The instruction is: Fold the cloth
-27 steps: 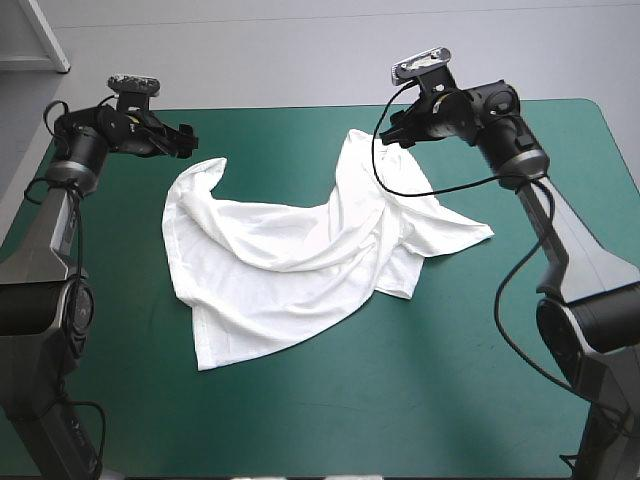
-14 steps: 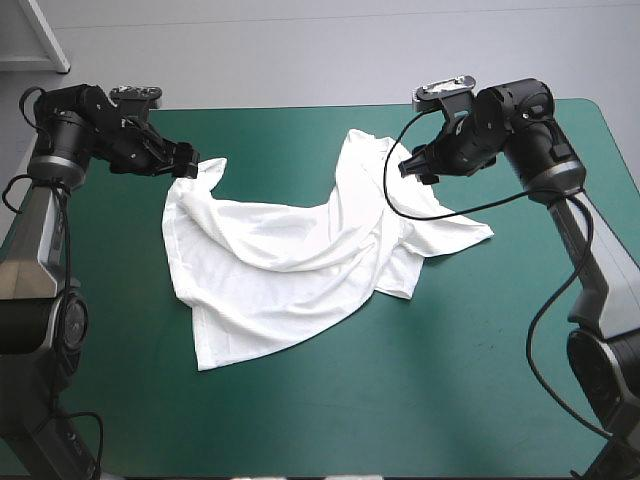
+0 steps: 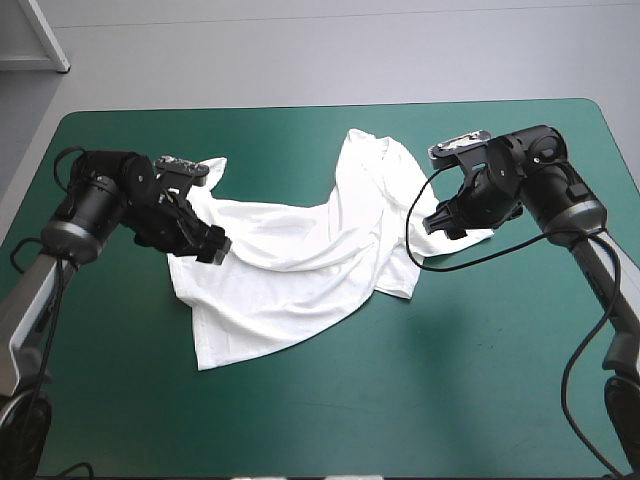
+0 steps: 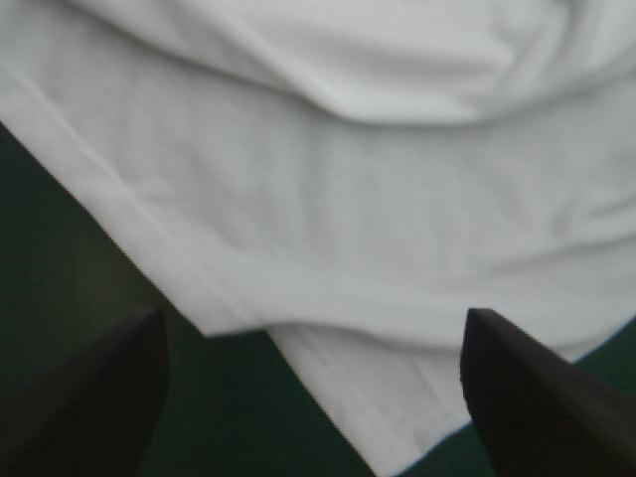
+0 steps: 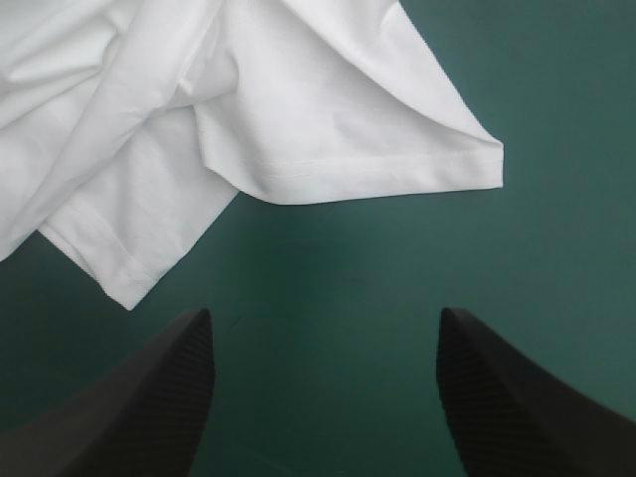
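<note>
The T-shirt lies on the teal-green cover of the table, white, not folded and full of creases, and it is between my two grippers. One long part of it reaches toward the far side, and a wider part reaches toward the near side, where its edge lies flat on the cover.

My left gripper is at the left edge of the T-shirt, about halfway along this edge. Its black fingers stand wide apart. In the left wrist view a seamed edge of the T-shirt runs slantwise ahead of the gripper, and a pointed piece of the white cloth comes in between the two fingers, with the cover showing on both sides of it. The fingers do not touch the cloth.

My right gripper is at the right side of the T-shirt, over the short sleeve that points away from the body of the shirt. This gripper is wide open as well. In the right wrist view the stitched hem of the sleeve lies ahead of the gripper, apart from both fingers, and the bare cover shows between them. Just beside the sleeve, another layer of the T-shirt ends in a corner, also ahead of the gripper and not touching it
</note>
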